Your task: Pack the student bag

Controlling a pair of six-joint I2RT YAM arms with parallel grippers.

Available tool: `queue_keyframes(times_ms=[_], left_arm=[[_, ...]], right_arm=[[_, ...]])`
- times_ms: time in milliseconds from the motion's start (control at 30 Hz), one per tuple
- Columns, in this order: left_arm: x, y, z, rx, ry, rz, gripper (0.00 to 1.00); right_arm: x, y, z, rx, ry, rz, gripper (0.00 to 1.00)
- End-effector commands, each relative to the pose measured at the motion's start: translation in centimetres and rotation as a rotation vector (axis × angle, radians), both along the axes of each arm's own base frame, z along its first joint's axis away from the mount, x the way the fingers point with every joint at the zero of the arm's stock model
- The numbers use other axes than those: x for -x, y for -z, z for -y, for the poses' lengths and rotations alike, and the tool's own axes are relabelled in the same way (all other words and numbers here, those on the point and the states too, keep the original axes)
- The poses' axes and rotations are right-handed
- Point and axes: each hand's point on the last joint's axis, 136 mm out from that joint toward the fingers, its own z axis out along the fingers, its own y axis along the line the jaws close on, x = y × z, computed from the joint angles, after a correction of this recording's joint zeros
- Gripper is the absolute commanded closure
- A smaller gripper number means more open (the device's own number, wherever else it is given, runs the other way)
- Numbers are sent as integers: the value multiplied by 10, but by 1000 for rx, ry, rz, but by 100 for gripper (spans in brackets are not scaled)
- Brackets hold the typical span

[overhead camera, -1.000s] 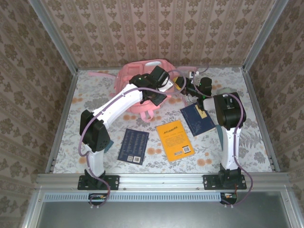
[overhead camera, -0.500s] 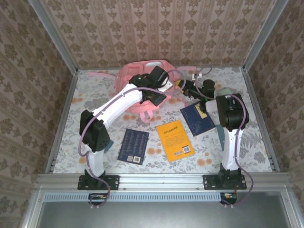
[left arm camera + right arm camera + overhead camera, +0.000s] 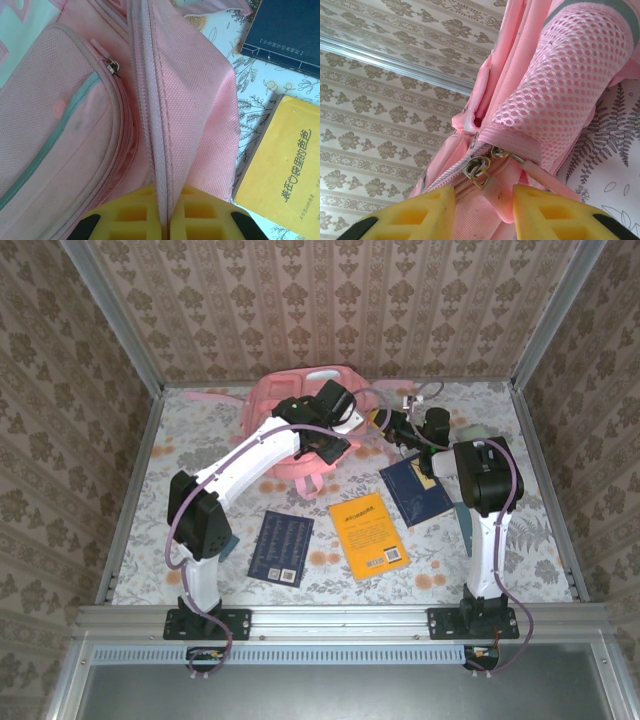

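Observation:
The student bag (image 3: 285,400), a big pink backpack, lies at the back middle of the table. My left gripper (image 3: 330,443) is at its front right part. In the left wrist view the left gripper (image 3: 167,200) is shut on the raised zipper seam of the student bag (image 3: 75,100). My right gripper (image 3: 388,423) is at the bag's right end. In the right wrist view the right gripper (image 3: 484,210) has its yellow fingers (image 3: 545,212) still open and closing, on either side of the pink pull tab just below the metal zipper slider (image 3: 477,170), beside the mesh side pocket (image 3: 560,85).
A yellow book (image 3: 368,534) lies in the middle of the table, a dark blue book (image 3: 282,547) to its left and another dark blue book (image 3: 415,490) to its right under the right arm. Patterned walls enclose the table on three sides.
My right gripper has shifted a little left onto the bag's end and its jaws have narrowed. The left arm and the bag have stayed put.

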Motion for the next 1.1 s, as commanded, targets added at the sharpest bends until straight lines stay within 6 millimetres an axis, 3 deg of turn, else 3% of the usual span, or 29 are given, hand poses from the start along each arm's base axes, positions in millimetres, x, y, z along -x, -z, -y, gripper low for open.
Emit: queue_keyframes(times_ms=[0, 533, 800, 900, 967, 1033, 1067], left_arm=[[-6, -41, 0, 99, -24, 81, 100], [-2, -58, 3, 140, -9, 92, 100], [0, -52, 3, 133, -2, 75, 100], [0, -52, 3, 132, -3, 75, 100], [0, -52, 3, 133, -3, 75, 100], [-1, -49, 2, 130, -8, 72, 100], [0, -48, 2, 128, -11, 70, 100]], right_arm=[[-7, -5, -2, 27, 17, 43, 65], [-10, 11, -3, 107, 62, 49, 72], [-14, -3, -9, 95, 60, 93, 74], [-14, -4, -10, 98, 57, 108, 86], [-13, -4, -9, 99, 61, 106, 89], [-10, -7, -8, 108, 60, 119, 100], [-8, -8, -8, 114, 62, 125, 100]])
